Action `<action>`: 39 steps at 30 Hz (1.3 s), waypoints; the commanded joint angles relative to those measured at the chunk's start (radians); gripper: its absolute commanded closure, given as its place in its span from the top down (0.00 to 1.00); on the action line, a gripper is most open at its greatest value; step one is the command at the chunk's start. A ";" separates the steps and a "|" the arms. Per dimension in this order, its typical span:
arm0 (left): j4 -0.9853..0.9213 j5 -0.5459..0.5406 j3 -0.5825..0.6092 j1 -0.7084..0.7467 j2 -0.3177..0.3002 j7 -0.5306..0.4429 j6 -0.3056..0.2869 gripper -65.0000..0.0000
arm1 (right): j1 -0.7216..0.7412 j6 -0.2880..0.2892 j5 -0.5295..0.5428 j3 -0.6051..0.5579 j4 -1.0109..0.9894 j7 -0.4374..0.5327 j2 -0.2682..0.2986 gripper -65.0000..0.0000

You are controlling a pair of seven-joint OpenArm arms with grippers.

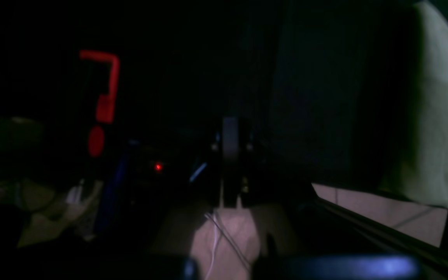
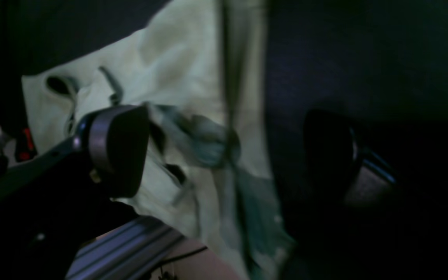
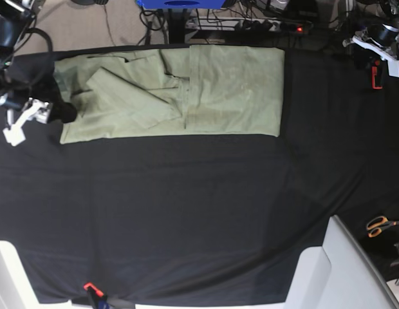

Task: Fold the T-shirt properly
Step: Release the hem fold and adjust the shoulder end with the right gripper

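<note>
T-shirt [image 3: 186,93] folded flat on black cloth [image 3: 186,212], right jaws wide, empty, left jaws closed, scissors [image 3: 380,225] nearby

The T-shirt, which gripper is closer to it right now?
Right. The right gripper is open at the T-shirt's sleeve-end edge; the left gripper is shut, off beyond the opposite end.

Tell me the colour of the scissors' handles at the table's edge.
Orange; the scissors show only in the base view, lower right.
</note>
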 commanded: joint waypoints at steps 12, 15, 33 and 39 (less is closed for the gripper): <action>-0.007 -0.015 -0.001 -0.014 -0.015 -0.022 -0.008 0.00 | -0.077 -0.015 -0.048 -0.114 -0.003 -0.034 -0.042 0.92; -0.007 -0.015 0.001 -0.016 -0.013 -0.022 -0.008 0.00 | -0.084 -0.015 -0.048 -0.129 -0.003 -0.034 -0.042 0.92; -0.010 -0.015 0.001 -0.027 -0.013 -0.020 -0.008 0.00 | -0.123 -0.015 -0.056 -0.131 -0.006 -0.038 -0.042 0.64; -0.072 -0.015 0.001 -0.030 -0.015 -0.020 -0.008 0.00 | -0.121 -0.015 -0.057 -0.131 -0.008 -0.040 -0.041 0.49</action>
